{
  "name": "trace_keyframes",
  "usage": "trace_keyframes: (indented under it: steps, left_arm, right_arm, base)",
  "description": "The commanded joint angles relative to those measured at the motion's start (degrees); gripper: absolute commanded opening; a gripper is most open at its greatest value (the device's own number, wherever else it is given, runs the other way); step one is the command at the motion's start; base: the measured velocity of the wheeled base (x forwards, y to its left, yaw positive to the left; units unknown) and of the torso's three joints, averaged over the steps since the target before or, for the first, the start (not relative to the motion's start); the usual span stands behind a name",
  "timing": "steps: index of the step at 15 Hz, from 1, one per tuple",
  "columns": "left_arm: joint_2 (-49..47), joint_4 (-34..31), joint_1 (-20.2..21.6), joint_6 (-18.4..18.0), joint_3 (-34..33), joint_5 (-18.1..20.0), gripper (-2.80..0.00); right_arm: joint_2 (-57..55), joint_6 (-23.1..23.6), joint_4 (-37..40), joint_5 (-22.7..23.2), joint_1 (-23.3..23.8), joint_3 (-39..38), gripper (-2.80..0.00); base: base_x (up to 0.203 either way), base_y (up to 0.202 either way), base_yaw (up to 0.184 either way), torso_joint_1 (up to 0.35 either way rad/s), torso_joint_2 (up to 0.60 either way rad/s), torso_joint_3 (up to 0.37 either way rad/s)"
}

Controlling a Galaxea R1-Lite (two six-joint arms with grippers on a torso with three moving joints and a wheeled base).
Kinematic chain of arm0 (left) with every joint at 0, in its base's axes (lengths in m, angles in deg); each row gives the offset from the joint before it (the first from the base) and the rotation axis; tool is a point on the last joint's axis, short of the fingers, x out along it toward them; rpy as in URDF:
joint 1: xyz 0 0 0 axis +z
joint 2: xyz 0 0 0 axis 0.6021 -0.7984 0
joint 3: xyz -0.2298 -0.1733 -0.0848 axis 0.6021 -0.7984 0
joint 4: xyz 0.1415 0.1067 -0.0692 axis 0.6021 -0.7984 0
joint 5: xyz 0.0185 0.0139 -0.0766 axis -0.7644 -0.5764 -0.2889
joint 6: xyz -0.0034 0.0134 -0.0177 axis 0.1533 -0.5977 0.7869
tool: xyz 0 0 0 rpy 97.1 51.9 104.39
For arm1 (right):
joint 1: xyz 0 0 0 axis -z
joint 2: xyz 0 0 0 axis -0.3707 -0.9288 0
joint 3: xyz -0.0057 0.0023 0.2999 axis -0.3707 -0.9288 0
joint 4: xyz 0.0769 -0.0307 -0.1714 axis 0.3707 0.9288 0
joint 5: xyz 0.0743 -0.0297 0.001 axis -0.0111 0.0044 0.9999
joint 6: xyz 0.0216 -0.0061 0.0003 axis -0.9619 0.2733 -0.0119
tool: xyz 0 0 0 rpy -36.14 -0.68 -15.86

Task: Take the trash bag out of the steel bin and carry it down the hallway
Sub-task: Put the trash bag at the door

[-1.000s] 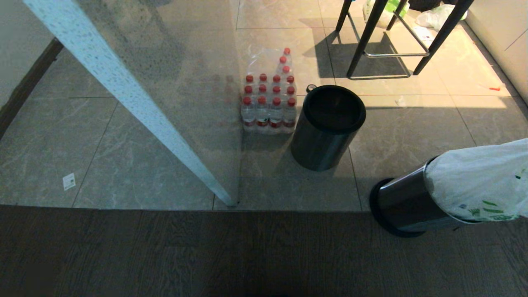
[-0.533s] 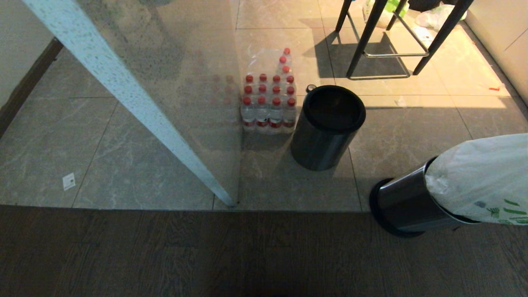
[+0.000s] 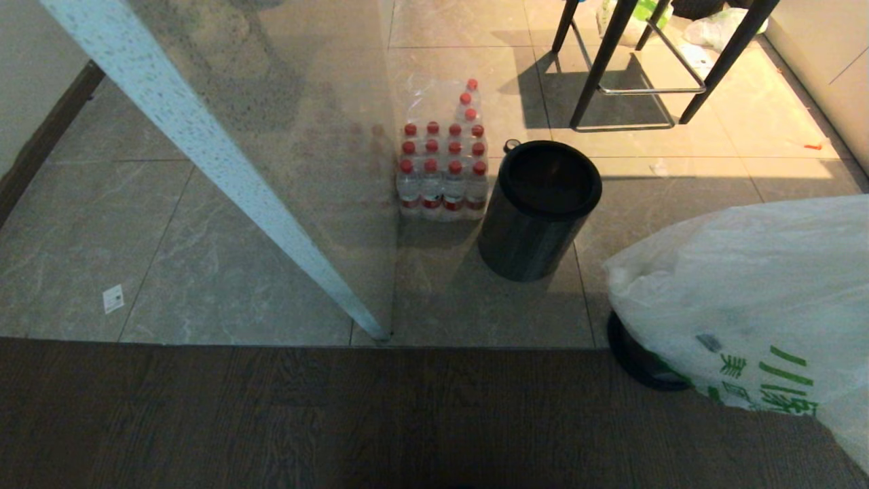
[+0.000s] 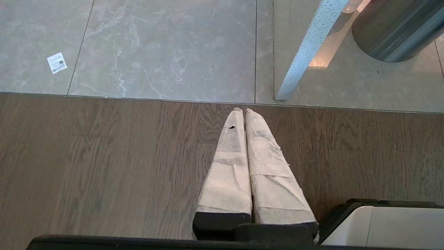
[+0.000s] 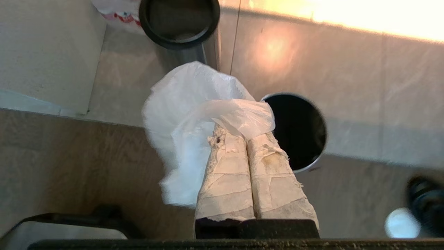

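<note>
White translucent plastic trash bag (image 3: 747, 299) with green printed marks filling the lower right, covering all but the black base of the steel bin (image 3: 638, 363) beneath it. Farther back on the grey marbled tiles, a second round dark bin with a black rim (image 3: 540, 210), just beside a wrapped pack of red-capped bottles (image 3: 442, 170). Black stool legs (image 3: 621, 64) behind; dark wood flooring (image 3: 305, 421) along the near edge.

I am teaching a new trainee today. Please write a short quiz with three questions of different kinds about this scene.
1. True or false: the right pincer is shut on the white trash bag.
2. Which things stand beside the second bin, the one with the black rim? A) red-capped bottles B) a broom C) shoes
3. Fill in: the left pincer hangs shut over the ___ floor.

Key: 1 true; 2 A; 3 wooden
</note>
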Motion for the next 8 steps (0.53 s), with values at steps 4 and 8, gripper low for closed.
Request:
trace_keyframes:
  steps: [4, 8]
  left_arm:
    - [0.0, 0.0, 0.0, 0.0, 0.0, 0.0, -2.8]
    - [0.0, 0.0, 0.0, 0.0, 0.0, 0.0, -2.8]
  right_arm:
    - [6.5, 1.5, 0.2, -8.6, -12.5, -4.6, -2.8]
    - [19.3, 1.5, -0.6, -23.0, -28.5, -26.8, -2.8]
  base:
    - [0.0, 0.0, 0.0, 0.0, 0.0, 0.0]
    - [0.0, 0.0, 0.0, 0.0, 0.0, 0.0]
